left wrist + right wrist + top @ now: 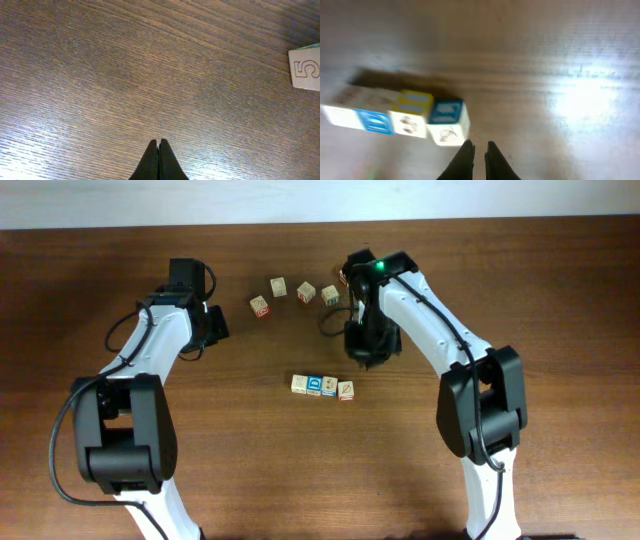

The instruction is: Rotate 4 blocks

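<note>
Four small wooden blocks lie in a short row at mid-table: a pale one [299, 384], two with blue faces [314, 385] [329, 386], and one with coloured print [346, 390]. My right gripper [366, 358] hovers just behind the row's right end. In the blurred right wrist view its fingertips [479, 145] stand slightly apart with nothing between them, close beside the nearest blue-topped block [449, 122]. My left gripper [214, 326] is far to the left, shut and empty [159, 142] over bare wood.
An arc of similar wooden cubes lies at the back: [260, 307], [279, 287], [306, 292], [331, 295]. One cube marked 5 [305, 69] shows at the right edge of the left wrist view. The right arm's cable loops near the arc.
</note>
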`<state>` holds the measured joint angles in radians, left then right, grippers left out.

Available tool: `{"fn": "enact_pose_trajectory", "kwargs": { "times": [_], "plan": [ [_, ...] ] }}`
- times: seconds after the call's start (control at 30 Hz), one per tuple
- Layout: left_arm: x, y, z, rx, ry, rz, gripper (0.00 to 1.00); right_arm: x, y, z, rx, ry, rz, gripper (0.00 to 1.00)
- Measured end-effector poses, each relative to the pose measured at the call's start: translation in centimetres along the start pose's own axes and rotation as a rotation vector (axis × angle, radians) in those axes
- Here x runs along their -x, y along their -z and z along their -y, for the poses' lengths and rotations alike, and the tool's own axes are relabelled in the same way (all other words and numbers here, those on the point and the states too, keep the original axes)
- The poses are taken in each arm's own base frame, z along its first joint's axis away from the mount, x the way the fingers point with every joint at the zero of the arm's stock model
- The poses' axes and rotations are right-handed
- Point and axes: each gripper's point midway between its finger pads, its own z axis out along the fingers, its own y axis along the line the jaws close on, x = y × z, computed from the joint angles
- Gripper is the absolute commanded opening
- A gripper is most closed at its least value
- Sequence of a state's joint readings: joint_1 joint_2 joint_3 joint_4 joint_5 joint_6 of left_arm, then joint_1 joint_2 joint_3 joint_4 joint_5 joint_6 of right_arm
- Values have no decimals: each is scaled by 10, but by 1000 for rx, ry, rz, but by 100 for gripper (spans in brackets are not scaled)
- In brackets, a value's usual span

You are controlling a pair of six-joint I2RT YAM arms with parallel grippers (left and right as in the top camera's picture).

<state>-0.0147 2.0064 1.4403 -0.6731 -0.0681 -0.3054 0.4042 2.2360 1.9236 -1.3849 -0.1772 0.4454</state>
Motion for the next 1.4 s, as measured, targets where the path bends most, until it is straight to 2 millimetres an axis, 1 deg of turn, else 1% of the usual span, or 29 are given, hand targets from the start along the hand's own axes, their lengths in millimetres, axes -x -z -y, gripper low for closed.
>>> {"fn": "enact_pose_trajectory", "kwargs": {
  "times": [0.03,0.1,0.13,0.2,0.3,0.5,0.53,0.6,0.67,0.7,0.73,0.77,0.8,0.83,0.87,0.9,0.93,0.97,1.0,1.03,1.07,1.13,1.2,1.23,1.3,1.4],
  "plan": [
    [0,0,0,0,0,0,0,-9,-9,3,-17,1,-33,8],
    [0,0,0,0,0,0,0,-32,-32,6,-61,14,-113,7],
    [0,0,0,0,0,1,0,-40,-38,6,-74,24,-134,8],
    [0,0,0,0,0,1,0,-46,-44,4,-84,36,-147,8],
    [0,0,0,0,0,1,0,-47,-50,2,-85,45,-145,8],
    [0,0,0,0,0,0,0,-48,-55,-18,-53,89,-119,8],
    [0,0,0,0,0,0,0,-47,-55,-19,-48,91,-116,5],
    [0,0,0,0,0,0,0,-41,-56,-23,-34,97,-92,4],
    [0,0,1,-4,-19,-1,0,-41,-53,-21,-30,115,-97,5],
    [-3,2,0,-3,-41,-20,0,-40,-48,-19,-24,127,-99,5],
    [-4,7,1,-6,-71,-33,0,-28,-28,-13,4,132,-56,5],
    [0,19,2,-12,-100,-28,0,-18,10,-2,61,140,19,5],
    [4,45,7,-47,-135,-19,0,-17,48,7,112,144,93,5],
    [4,73,20,-139,-153,-18,0,-13,94,19,169,136,230,5],
    [-2,103,34,-240,-178,-17,0,-19,138,33,226,128,383,4],
    [-7,124,45,-314,-203,-6,0,-32,180,44,295,132,561,4],
    [-11,121,53,-360,-222,-6,0,-39,183,40,349,157,616,4],
    [-16,113,58,-380,-229,-13,0,-30,171,33,408,174,640,4],
    [-40,87,68,-415,-250,-62,0,-26,100,31,457,127,484,4],
    [-55,69,75,-426,-268,-99,0,-25,72,33,466,93,421,4],
    [-65,48,92,-446,-306,-114,0,-17,46,31,494,41,388,4],
    [-88,19,114,-455,-362,-169,0,-11,30,29,499,-14,353,4],
    [-116,-1,126,-434,-410,-244,0,-7,-1,22,492,-75,274,4],
    [-119,-5,126,-423,-422,-251,0,-7,-18,20,480,-87,235,4],
    [-119,-5,124,-420,-439,-251,0,-7,-37,12,472,-86,200,4],
    [-129,-3,124,-420,-461,-286,0,-10,-39,5,471,-74,191,4]
  ]
}}
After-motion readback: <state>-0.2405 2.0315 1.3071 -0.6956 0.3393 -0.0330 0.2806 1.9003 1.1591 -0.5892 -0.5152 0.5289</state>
